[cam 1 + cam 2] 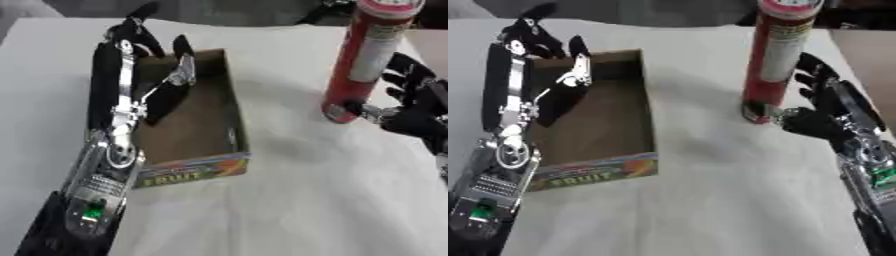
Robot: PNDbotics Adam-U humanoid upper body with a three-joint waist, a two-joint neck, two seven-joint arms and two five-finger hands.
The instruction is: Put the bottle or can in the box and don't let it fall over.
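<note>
The can (pixel 776 55) is a tall red cylinder with a pale label down its side, standing upright on the white table (pixel 306 200), off to the right of the box (pixel 238 125) and outside it. My right hand (pixel 820 112) hovers in front of it, clear of it, fingers spread and only slightly bent beside it, not closed round it. My left hand (pixel 131 60) hovers above the left side of the open cardboard box, fingers bent, thumb held above it.
</note>
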